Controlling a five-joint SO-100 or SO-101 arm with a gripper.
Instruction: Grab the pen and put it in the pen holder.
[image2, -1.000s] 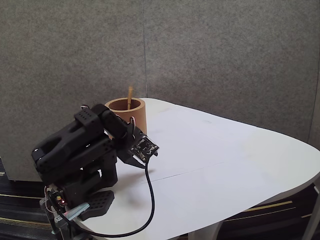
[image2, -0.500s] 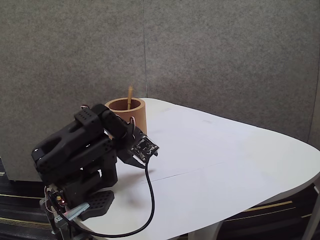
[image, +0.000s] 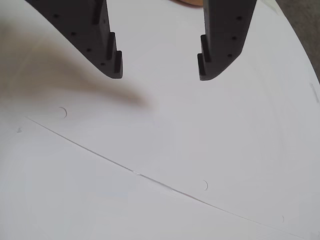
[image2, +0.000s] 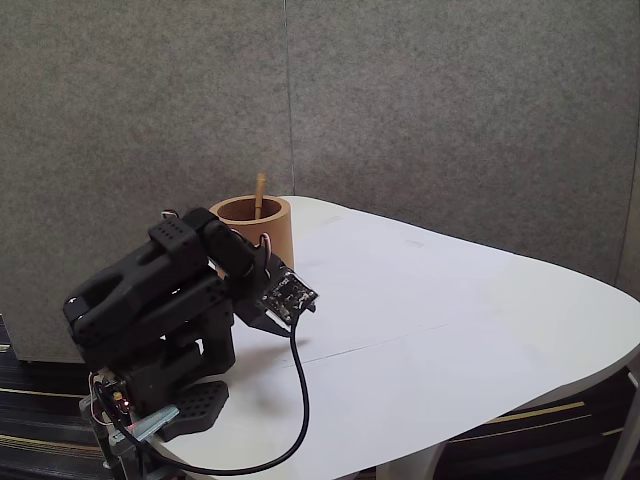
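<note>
The pen (image2: 260, 194) is a thin tan stick standing inside the pen holder (image2: 256, 232), its tip poking above the rim. The holder, a wide light-brown cup, stands at the back left of the white table (image2: 450, 320). My black arm is folded low just in front of it, with the gripper (image2: 258, 316) pointing down at the tabletop. In the wrist view the gripper (image: 160, 74) is open; its two dark fingers (image: 102, 45) stand well apart over bare white surface with nothing between them. A tan sliver of the holder (image: 192, 2) shows at the top edge.
A black cable (image2: 302, 400) loops from the wrist camera board across the table's front left. Grey partition panels (image2: 450, 120) stand close behind the table. The table's rounded edge (image: 300, 42) shows at the right in the wrist view.
</note>
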